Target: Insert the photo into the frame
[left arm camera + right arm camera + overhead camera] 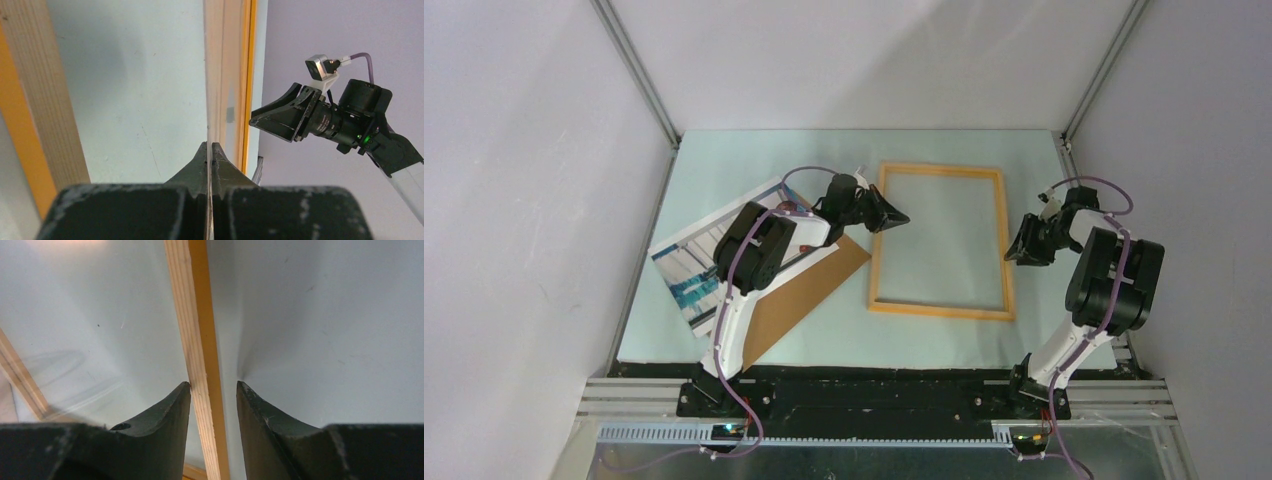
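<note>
The thin orange-yellow frame [940,311] lies flat mid-table. The photo [686,272] lies left of it, partly under my left arm and on the brown backing board [809,288]. My left gripper [894,218] is just inside the frame's left rail [40,100]. In the left wrist view it [210,144] is shut on a thin pale sheet seen edge-on, which looks like a clear pane. My right gripper [1022,252] is at the frame's right rail. In the right wrist view it [212,384] is open with one finger on each side of the rail [192,315].
The pale mat [754,160] ends at grey walls left, right and behind. Metal posts [639,70] stand at the back corners. A black rail [874,390] with the arm bases runs along the near edge. My right arm [325,117] shows in the left wrist view.
</note>
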Action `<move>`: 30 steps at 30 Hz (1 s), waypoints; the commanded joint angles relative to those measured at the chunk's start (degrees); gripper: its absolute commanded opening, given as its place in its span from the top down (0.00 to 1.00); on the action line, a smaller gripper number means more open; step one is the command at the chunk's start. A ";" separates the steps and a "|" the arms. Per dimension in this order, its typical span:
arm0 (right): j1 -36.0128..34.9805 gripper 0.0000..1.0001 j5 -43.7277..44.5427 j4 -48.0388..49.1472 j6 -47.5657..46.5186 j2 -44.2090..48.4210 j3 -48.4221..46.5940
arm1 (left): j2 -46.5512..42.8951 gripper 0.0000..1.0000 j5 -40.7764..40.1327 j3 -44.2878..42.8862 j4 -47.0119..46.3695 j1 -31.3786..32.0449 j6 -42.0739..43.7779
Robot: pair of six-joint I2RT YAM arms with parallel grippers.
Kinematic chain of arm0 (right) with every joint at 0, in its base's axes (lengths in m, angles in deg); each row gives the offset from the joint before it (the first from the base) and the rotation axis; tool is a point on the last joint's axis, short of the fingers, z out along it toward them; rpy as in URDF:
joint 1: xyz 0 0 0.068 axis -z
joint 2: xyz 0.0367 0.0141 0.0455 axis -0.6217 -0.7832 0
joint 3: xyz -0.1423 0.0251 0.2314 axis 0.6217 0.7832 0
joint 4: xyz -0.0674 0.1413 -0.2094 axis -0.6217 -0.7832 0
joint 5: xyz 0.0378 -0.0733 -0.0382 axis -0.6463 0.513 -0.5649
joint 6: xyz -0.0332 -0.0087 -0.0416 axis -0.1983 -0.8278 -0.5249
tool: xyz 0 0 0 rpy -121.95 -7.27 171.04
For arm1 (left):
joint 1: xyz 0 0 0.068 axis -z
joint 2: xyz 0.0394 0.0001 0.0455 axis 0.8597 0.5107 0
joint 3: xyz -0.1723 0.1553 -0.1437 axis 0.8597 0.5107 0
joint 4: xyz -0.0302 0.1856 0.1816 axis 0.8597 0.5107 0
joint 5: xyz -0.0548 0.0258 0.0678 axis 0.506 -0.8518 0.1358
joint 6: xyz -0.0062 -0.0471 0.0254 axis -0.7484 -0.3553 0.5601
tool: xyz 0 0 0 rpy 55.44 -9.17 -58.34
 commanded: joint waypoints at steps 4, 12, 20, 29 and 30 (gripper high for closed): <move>-1.38 0.57 -0.90 1.19 1.11 -2.14 -3.21 | -1.14 1.00 0.24 -2.38 -1.41 -0.09 2.70; -2.48 0.60 -0.73 1.60 1.43 -3.96 -3.91 | -0.86 1.00 1.49 -3.17 -2.08 -0.13 1.69; -2.70 0.78 -0.62 1.72 1.66 -4.74 -4.69 | -1.13 1.00 1.69 -3.17 -2.49 0.00 1.31; -2.72 0.88 -0.45 1.33 1.55 -5.22 -5.28 | -1.64 1.00 3.36 -3.37 -4.14 0.00 -1.96; -2.68 0.88 -0.54 1.33 1.50 -5.18 -5.32 | -1.73 1.00 3.55 -3.38 -4.82 -0.05 -2.98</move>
